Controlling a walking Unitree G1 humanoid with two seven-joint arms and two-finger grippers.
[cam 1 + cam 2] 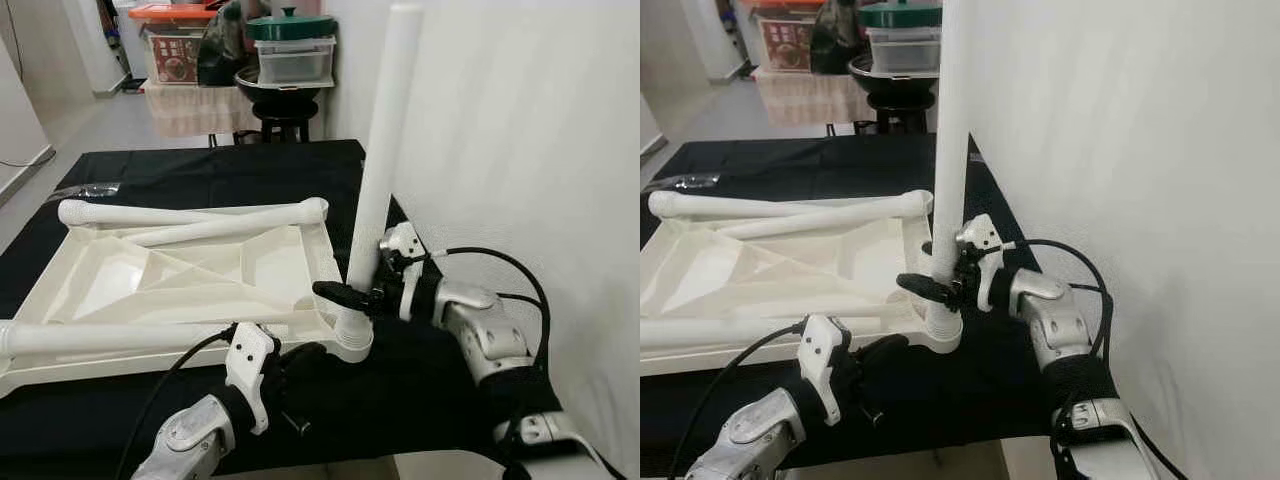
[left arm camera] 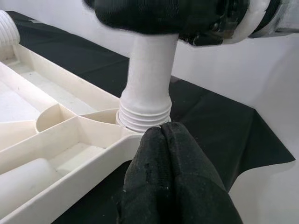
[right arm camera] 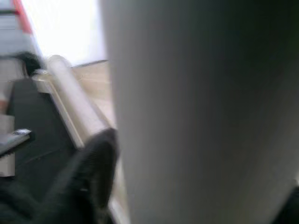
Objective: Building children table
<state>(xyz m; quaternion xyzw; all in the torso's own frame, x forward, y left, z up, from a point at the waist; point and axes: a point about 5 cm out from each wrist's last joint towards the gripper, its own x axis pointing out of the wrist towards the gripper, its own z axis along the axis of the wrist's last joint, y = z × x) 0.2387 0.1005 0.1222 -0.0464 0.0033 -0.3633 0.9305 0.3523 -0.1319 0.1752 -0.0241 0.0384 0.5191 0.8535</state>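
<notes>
We see the white wall [image 1: 520,150] crowding the upright leg [image 1: 378,170] on its right, leaving only a narrow gap there. To its left, the upturned tabletop [image 1: 190,275] with loose legs [image 1: 190,213] blocks passage. Black cloth [image 1: 420,390] lies open near the corner.

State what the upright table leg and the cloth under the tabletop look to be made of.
Upright leg: apparently molded plastic, off-white, smooth and slightly glossy, with molded threads at its base; the right gripper grips it. Cloth: black fabric, matte, draping over the edge.
</notes>
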